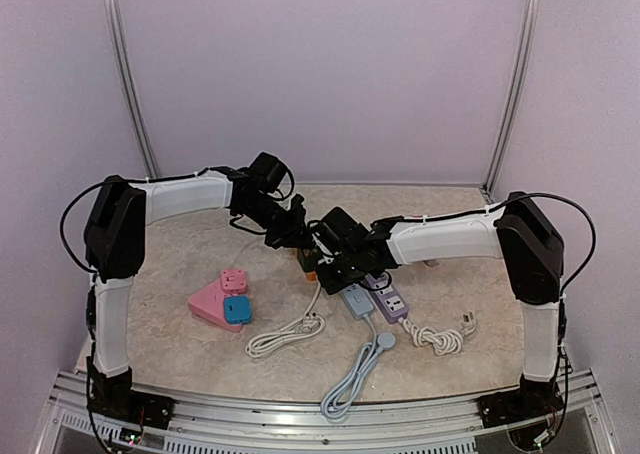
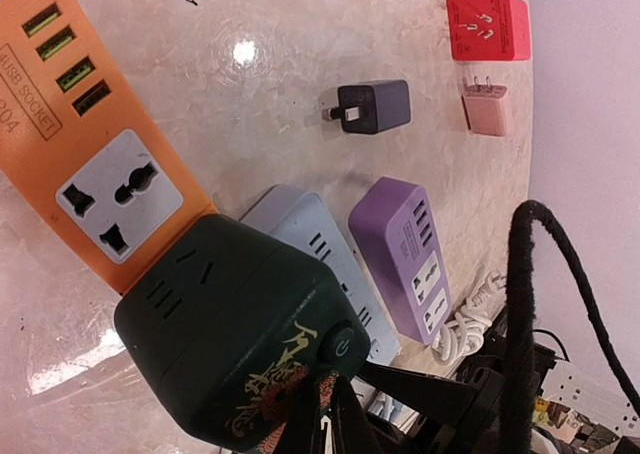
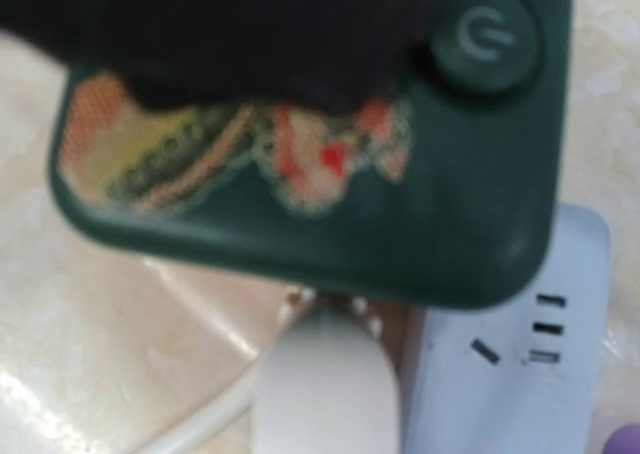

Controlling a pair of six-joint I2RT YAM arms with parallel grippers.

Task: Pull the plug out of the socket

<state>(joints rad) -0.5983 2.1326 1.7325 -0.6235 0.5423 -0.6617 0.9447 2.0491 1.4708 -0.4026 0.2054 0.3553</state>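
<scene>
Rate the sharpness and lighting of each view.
Top external: sharp and evenly lit, with only soft shadows. Left wrist: sharp, but bright glare spots sit on the table, and there is some wide-angle bending toward the edges. Right wrist: out of focus throughout; the green power strip and white plug look smeared, probably too close to the lens.

I see a dark green socket (image 2: pixel 240 344) patterned red and yellow; white plug (image 3: pixel 320 394); orange strip (image 2: pixel 90 144); purple strip (image 2: pixel 405 254)
</scene>
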